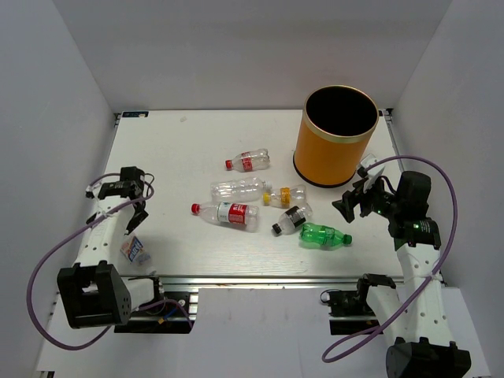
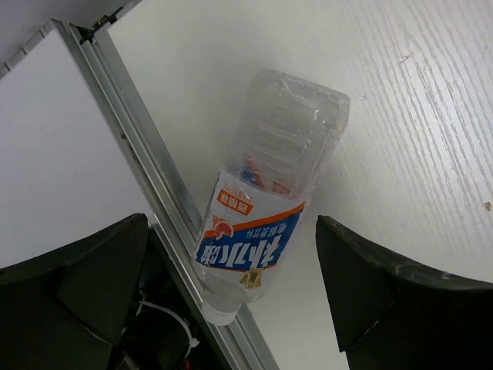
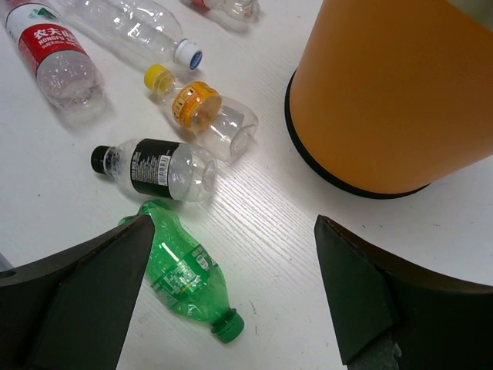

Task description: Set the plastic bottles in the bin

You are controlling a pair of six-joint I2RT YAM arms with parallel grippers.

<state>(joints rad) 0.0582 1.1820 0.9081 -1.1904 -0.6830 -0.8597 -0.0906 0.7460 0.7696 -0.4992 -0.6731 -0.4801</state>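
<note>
The orange bin (image 1: 336, 134) stands at the back right, upright. Several plastic bottles lie mid-table: a red-labelled one (image 1: 248, 161), a plain clear one (image 1: 239, 189), a yellow-capped one (image 1: 285, 194), a second red-labelled one (image 1: 227, 213), a black-labelled one (image 1: 292, 219) and a green one (image 1: 325, 236). My right gripper (image 1: 350, 206) is open and empty, above the table between the green bottle (image 3: 185, 281) and the bin (image 3: 400, 85). My left gripper (image 1: 135, 219) is open above a clear bottle with a blue and orange label (image 2: 258, 223) at the near left edge.
The blue-labelled bottle (image 1: 135, 251) lies against the metal rail (image 2: 146, 162) at the table's front edge. White walls close in the left, back and right. The black-labelled (image 3: 154, 168) and yellow-capped (image 3: 202, 116) bottles lie just beyond the green one.
</note>
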